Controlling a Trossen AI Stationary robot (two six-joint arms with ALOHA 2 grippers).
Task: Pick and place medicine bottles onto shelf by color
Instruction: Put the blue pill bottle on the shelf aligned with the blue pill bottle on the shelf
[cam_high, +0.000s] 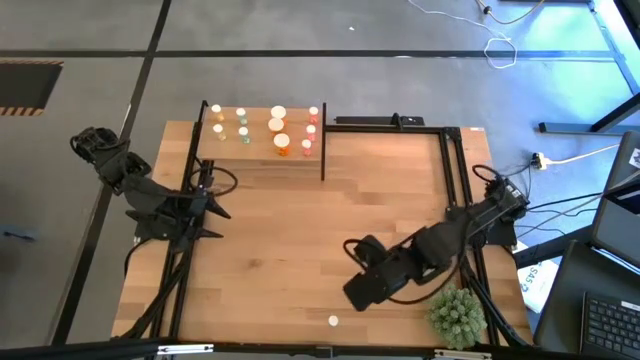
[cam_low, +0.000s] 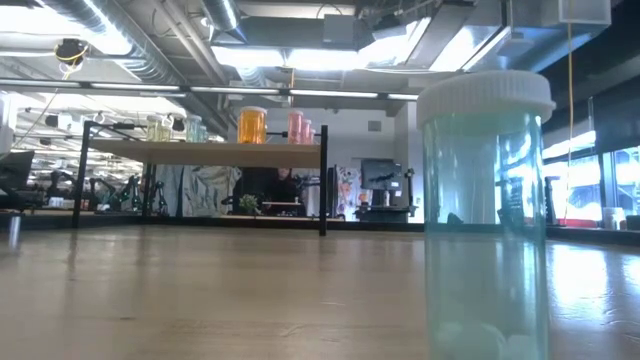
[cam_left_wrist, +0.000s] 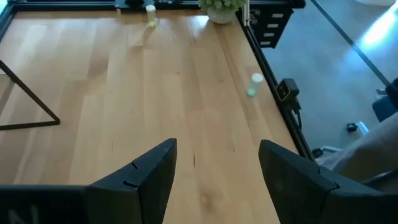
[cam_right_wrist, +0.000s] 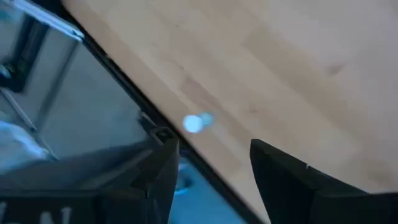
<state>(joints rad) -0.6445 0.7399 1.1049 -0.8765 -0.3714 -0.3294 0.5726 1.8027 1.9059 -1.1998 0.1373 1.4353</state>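
Note:
One pale green medicine bottle (cam_high: 333, 321) with a white cap stands upright on the table near its front edge. It looms close in the low view (cam_low: 485, 220) and shows in the left wrist view (cam_left_wrist: 254, 84). The right wrist view has it as a blur (cam_right_wrist: 196, 122). My right gripper (cam_high: 358, 290) hovers open above the table, just behind that bottle (cam_right_wrist: 214, 146). At the table's left side my left gripper (cam_high: 218, 213) waits open over bare wood (cam_left_wrist: 217, 149). The shelf (cam_high: 258, 152) at the far left carries several orange, pale green and reddish bottles (cam_low: 252, 125).
A spiky green plant ball (cam_high: 457, 315) sits at the near right corner, close to my right arm. Black frame rails (cam_high: 452, 170) run along the table's edges. Bare wood lies between the shelf and the arms.

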